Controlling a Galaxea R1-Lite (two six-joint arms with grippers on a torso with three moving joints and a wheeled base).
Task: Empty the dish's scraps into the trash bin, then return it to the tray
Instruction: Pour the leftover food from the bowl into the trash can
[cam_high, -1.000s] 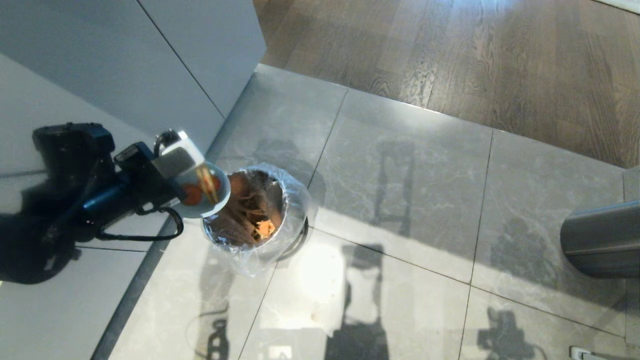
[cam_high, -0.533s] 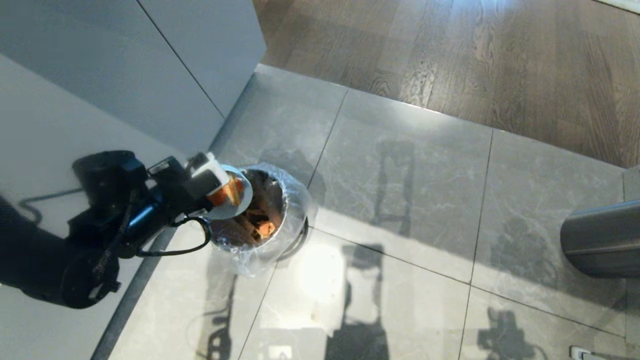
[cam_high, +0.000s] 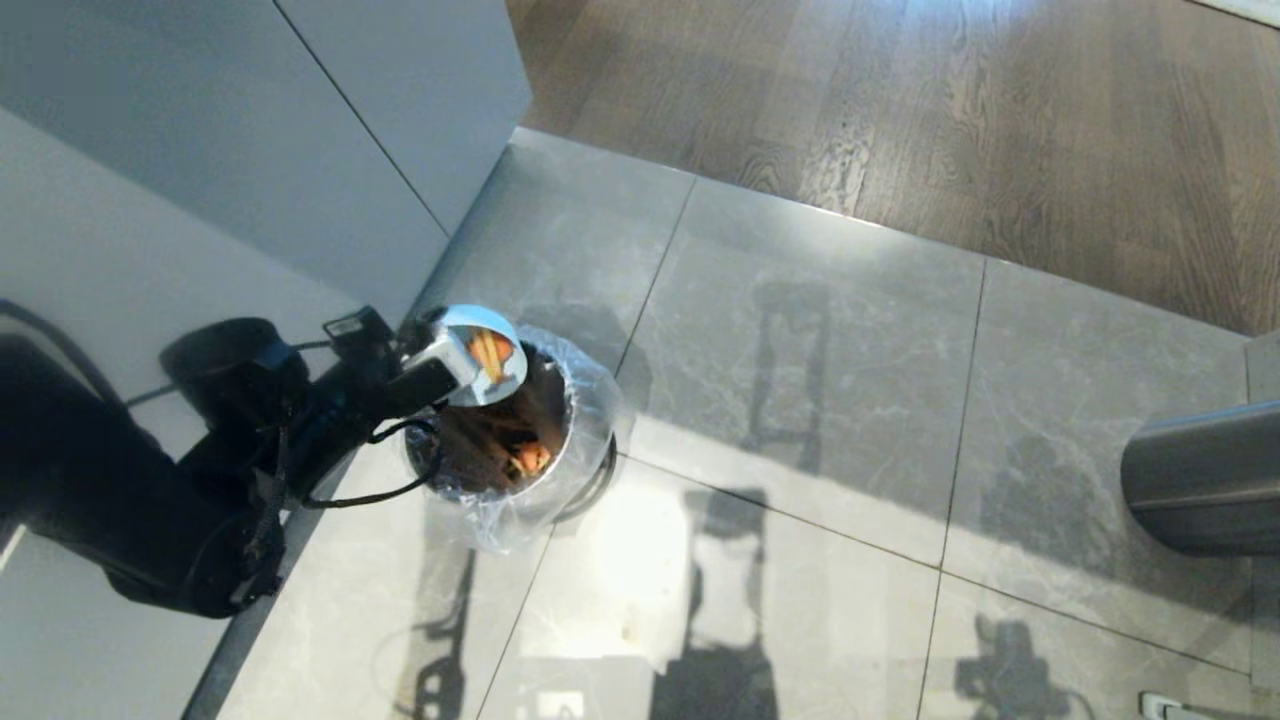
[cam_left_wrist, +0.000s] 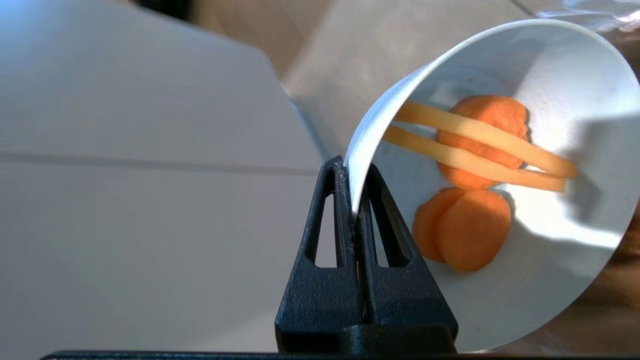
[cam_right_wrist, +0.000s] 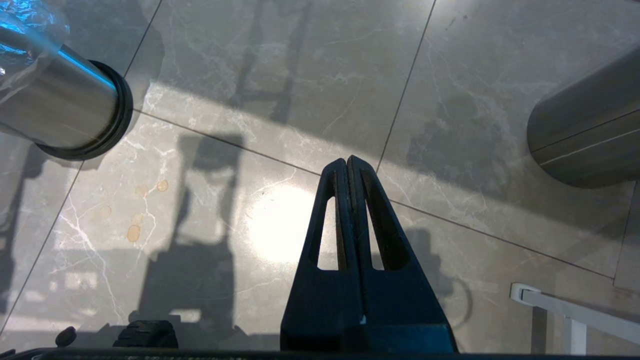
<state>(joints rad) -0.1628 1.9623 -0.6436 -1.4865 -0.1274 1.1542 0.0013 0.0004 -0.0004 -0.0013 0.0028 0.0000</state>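
The left claw (cam_left_wrist: 352, 200) pinches the rim of the dish (cam_left_wrist: 545, 280), holding it steeply tilted over the far left edge of the trash bin (cam_high: 585, 420) on the tiled floor (cam_high: 800, 380). The scraps (cam_left_wrist: 475, 150), orange slices and pale sticks, cling inside the dish. The right claw (cam_right_wrist: 348, 165) hangs pressed together above the floor, well apart from the bin.

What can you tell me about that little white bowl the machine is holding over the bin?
The dish is a small, round, shallow bowl, smooth, glossy and white. The left gripper pinches its rim between shut fingers and holds it tipped steeply on edge over the left rim of the lined metal trash bin. The scraps cling inside: orange slices with two pale yellow sticks lying across the upper one. Nothing but the gripper and the scraps appears to touch it.
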